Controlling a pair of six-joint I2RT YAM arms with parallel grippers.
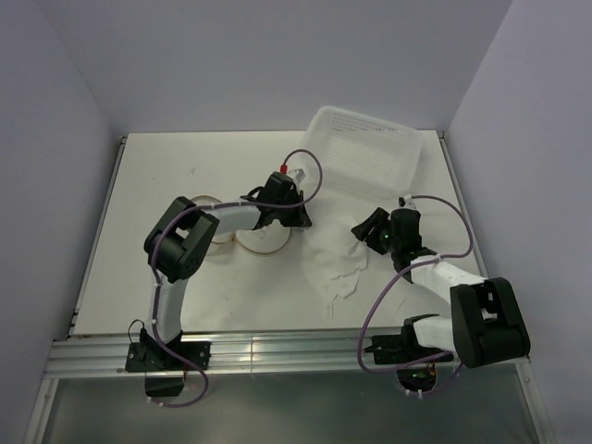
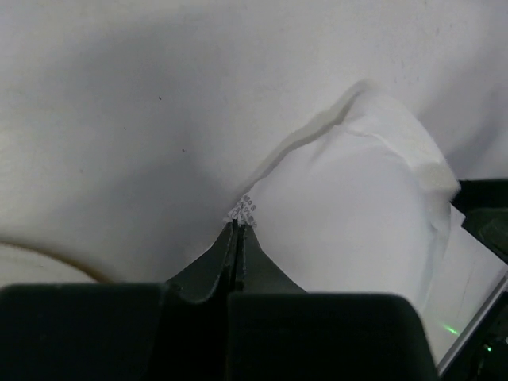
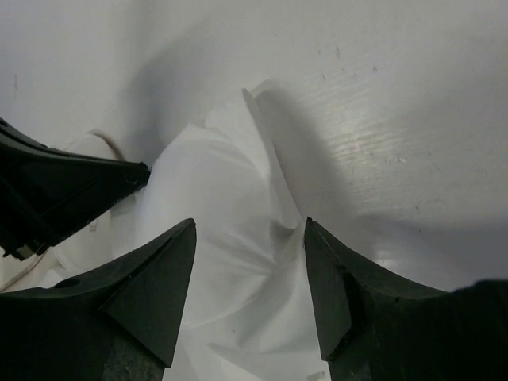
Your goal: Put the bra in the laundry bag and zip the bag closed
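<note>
Left gripper (image 2: 236,227) clamped on the label edge of the soft, crumpled white bra (image 2: 349,214). Right gripper (image 3: 250,228) fingers stand apart over it. Rigid perforated plastic basket (image 1: 370,153) lies behind.

Tiny dark print on small tag (image 2: 244,209) at edge of bra (image 2: 349,222), too small to read, no other text

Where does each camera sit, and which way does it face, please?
Top external: above and behind the bases, looking down on the table; left arm and right arm show.
Left wrist: faces the bra; left gripper shut on its edge.
Right wrist: looks down on the bra; right gripper open astride it.
Shared: both wrist views show the bra and the left gripper.
</note>
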